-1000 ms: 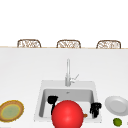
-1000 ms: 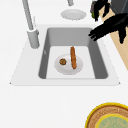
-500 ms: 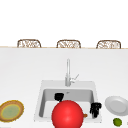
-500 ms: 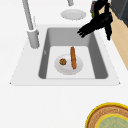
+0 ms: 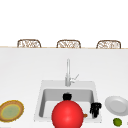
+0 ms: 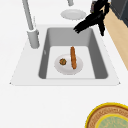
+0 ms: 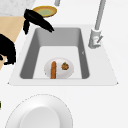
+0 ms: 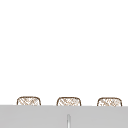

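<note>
My left hand (image 5: 67, 96) hovers above the middle of the sink (image 5: 41, 100), just over a big red ball (image 5: 67, 113) that hides the basin's front. In the side views, the left hand (image 6: 92, 19) (image 7: 37, 20) is open, its straight fingers pointing out over the basin. On the sink floor lies a small white plate (image 6: 67, 69) (image 7: 71, 71) with an orange sausage-like stick (image 6: 73, 57) (image 7: 53, 70) and a brown round piece (image 6: 62, 61) (image 7: 65, 66). My right hand (image 5: 95, 109) (image 7: 8, 48) hangs relaxed and empty at the sink's front right corner.
A tall faucet (image 5: 67, 72) (image 6: 31, 25) stands behind the basin. A yellow-rimmed plate (image 5: 11, 111) (image 6: 110, 117) lies on the counter to the left. To the right are a white plate (image 5: 116, 105) (image 7: 40, 112) and a lime (image 5: 117, 121). Chair backs (image 5: 68, 43) line the far edge.
In the left side view, the hand with straight fingers has moved from over the front counter edge to over the basin. The hand at the right corner has not moved.
</note>
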Action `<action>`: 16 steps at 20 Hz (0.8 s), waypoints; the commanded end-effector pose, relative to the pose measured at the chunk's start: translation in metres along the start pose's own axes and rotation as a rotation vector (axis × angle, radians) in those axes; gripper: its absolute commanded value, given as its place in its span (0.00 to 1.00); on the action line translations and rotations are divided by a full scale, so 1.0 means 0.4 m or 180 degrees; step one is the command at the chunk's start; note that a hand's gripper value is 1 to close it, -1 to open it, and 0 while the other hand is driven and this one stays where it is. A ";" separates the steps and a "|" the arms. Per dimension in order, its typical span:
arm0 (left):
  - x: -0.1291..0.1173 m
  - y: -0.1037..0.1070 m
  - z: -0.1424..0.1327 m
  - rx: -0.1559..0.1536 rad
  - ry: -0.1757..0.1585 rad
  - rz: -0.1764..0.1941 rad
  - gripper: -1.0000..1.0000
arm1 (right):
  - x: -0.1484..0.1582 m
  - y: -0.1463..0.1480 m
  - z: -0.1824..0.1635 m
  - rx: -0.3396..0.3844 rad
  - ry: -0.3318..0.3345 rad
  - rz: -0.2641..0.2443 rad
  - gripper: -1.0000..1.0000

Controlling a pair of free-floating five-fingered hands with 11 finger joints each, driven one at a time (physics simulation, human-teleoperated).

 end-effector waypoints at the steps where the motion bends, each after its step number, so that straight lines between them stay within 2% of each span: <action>1: -0.016 -0.009 -0.040 -0.0037 0.0039 -0.0141 0.00 | 0.000 0.000 0.000 0.0000 0.0000 0.0000 0.50; 3: -0.027 -0.020 -0.041 0.0019 0.0044 -0.0098 0.00 | 0.000 0.000 0.000 0.0000 0.0000 0.0000 0.50; 4: -0.033 -0.024 -0.039 0.0038 0.0046 -0.0024 0.00 | 0.000 0.000 0.000 0.0000 0.0000 0.0000 0.50; 6: -0.059 -0.029 -0.013 0.0152 -0.0052 0.0024 0.00 | 0.000 0.000 0.000 0.0000 0.0000 0.0000 0.50; 8: -0.080 -0.057 -0.009 0.0200 -0.0098 0.0011 0.00 | 0.000 0.000 0.000 0.0000 0.0000 0.0000 0.50; 10: -0.099 -0.089 -0.023 0.0143 -0.0096 -0.0017 0.00 | 0.000 0.000 0.000 0.0000 0.0000 0.0000 0.50; 12: -0.123 -0.115 -0.019 0.0148 -0.0099 -0.0020 0.00 | 0.000 0.000 0.000 0.0000 0.0000 0.0000 0.50; 14: -0.160 -0.125 -0.024 0.0046 -0.0159 0.0072 0.00 | 0.000 0.000 0.000 0.0000 0.0000 0.0000 0.50; 16: -0.185 -0.143 -0.018 0.0045 -0.0219 0.0180 0.00 | 0.000 0.000 0.000 0.0000 0.0000 0.0000 0.50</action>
